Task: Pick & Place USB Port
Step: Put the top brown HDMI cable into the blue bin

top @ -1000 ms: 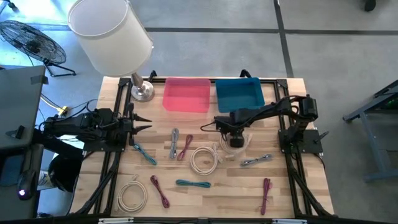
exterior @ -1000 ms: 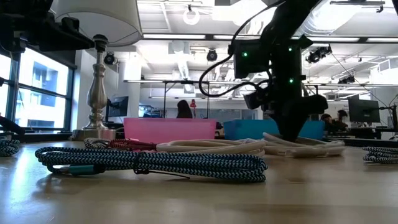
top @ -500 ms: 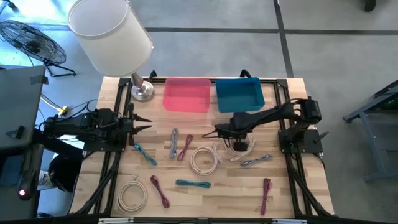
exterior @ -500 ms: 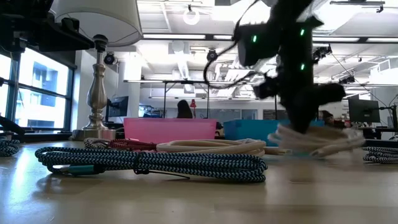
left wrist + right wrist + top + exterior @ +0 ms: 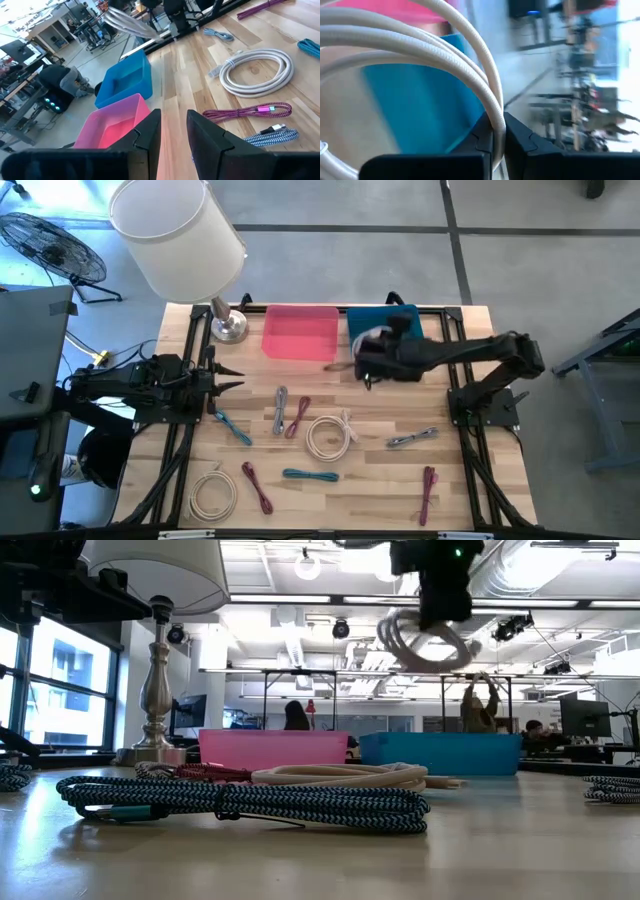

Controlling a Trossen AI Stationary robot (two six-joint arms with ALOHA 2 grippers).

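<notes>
Your right gripper [image 5: 368,358] hangs in the air over the near edge of the blue plastic bin [image 5: 384,330], its fingers [image 5: 492,131] pinched tight on a coiled white braided USB cable [image 5: 395,45]. In the low view that coil [image 5: 425,640] dangles well above the table, clear of everything below. The blue bin sits just beside the pink plastic bin [image 5: 300,332] at the back of the wooden slatted table [image 5: 470,500].

Your left gripper [image 5: 232,380] waits at the table's left side near the silver lamp base [image 5: 229,327], its fingers [image 5: 150,135] standing narrowly apart with nothing between them.

On the table you have a second white cable coil [image 5: 327,436] at the centre, a third white coil [image 5: 212,492] near the front left, a teal braided cable [image 5: 310,475], a grey cable [image 5: 411,438] and a magenta cable [image 5: 429,485] on the right.
</notes>
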